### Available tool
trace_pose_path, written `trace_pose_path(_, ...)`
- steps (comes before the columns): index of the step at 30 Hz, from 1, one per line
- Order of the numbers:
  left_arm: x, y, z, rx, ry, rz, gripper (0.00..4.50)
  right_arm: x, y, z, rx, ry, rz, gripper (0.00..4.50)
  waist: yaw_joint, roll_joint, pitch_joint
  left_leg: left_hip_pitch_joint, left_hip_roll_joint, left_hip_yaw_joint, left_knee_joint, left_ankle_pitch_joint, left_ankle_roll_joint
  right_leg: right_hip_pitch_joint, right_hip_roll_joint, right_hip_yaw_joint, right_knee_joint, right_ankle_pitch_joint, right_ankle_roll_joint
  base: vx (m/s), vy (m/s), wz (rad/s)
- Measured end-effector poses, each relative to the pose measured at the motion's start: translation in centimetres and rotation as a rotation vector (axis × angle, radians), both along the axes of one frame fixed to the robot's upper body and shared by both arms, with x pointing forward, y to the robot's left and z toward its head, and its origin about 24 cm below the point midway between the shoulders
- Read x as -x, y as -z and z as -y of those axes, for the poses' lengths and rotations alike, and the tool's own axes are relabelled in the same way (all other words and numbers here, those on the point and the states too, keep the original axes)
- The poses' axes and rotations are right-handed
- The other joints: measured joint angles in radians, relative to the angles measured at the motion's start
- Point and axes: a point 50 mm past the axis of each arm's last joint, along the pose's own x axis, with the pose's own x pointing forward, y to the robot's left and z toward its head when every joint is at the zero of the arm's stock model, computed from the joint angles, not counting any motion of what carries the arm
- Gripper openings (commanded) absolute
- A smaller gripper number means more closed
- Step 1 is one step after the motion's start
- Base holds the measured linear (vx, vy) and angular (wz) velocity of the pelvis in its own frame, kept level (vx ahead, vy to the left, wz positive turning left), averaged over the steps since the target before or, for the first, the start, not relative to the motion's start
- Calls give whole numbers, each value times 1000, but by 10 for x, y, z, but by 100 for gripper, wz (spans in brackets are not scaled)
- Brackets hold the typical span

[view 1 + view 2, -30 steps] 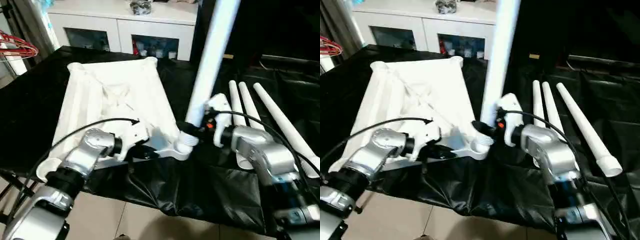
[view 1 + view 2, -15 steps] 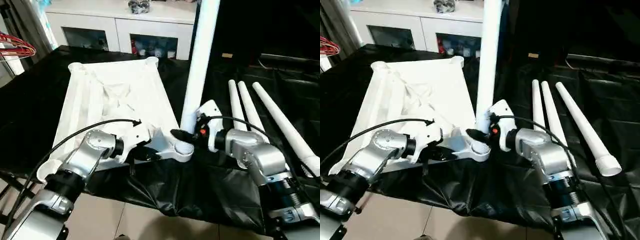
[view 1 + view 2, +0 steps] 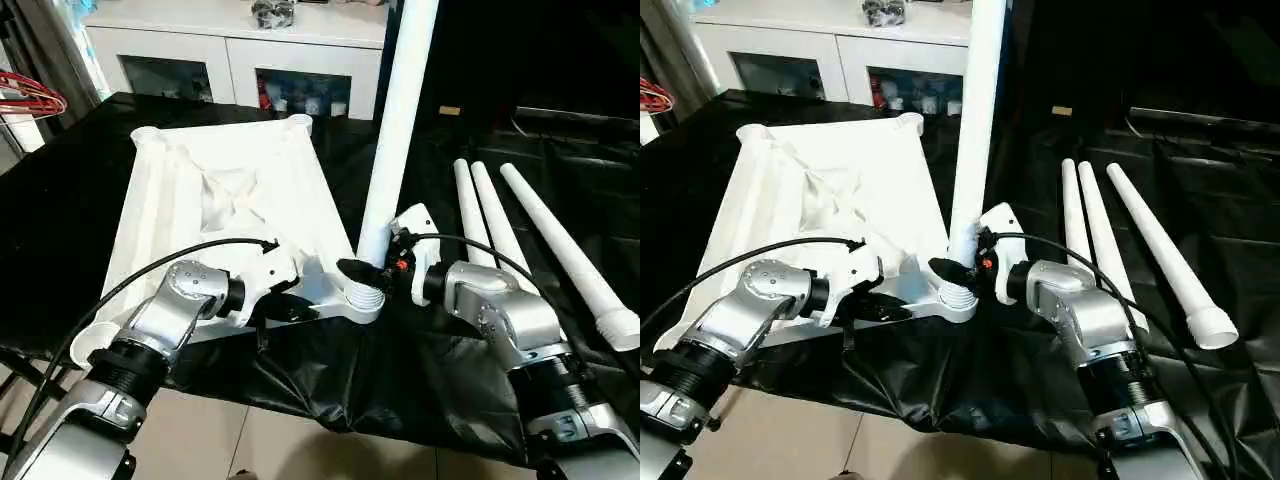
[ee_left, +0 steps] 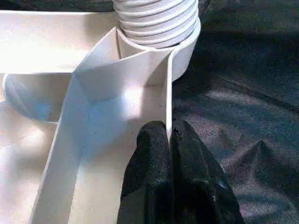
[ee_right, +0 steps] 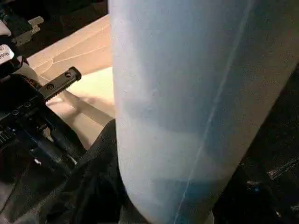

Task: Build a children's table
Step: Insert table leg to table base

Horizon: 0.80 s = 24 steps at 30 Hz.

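With the tabletop [image 3: 225,200] lying underside-up on the black-draped bench [image 3: 60,210], ribs showing and round sockets at the corners, one white leg [image 3: 398,120] stands nearly upright in the near corner socket [image 3: 362,300] on the robot's right side, its ribbed end seated in the socket rim. Right claw [image 3: 368,270] is clamped on that leg just above the socket, fingers about half spread around the tube; the right wrist view has the tube close up between them. Left claw [image 4: 169,154] is pinched shut on the thin near edge wall of the tabletop, just beside the same socket; the left wrist view shows both black fingertips [image 4: 152,149] pressed together with the rib wall caught between them and the leg's ribbed end directly beyond. Three spare legs [image 3: 500,235] lie side by side on the bench to the right, well apart from the tabletop, the outermost one [image 3: 570,255] angled outward with its ribbed end nearest the bench edge. A white cabinet [image 3: 240,50] stands behind the bench. A red wire object [image 3: 30,95] sits at the far left edge.
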Motion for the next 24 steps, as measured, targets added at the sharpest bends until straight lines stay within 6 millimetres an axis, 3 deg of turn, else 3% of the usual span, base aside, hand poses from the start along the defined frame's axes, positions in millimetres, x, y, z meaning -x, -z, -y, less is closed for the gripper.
trace_pose_path(14, 0, 1, 2, 12, -22, 10, 0, 10, 20, 14, -205, 122, 35, 192, 3, -2, -1, 0, 0, 1, -1, 0, 0, 0, 0, 0, -1, 0, 0, 0, 0, 0)
trace_pose_path(24, -1, 2, 6, 22, -20, 9, 0, 20, 21, 12, -96, 111, 156, 191, 4, -1, -2, 1, -1, 1, -1, 0, 0, 1, -1, 0, -1, 0, 1, 0, 0, 0)
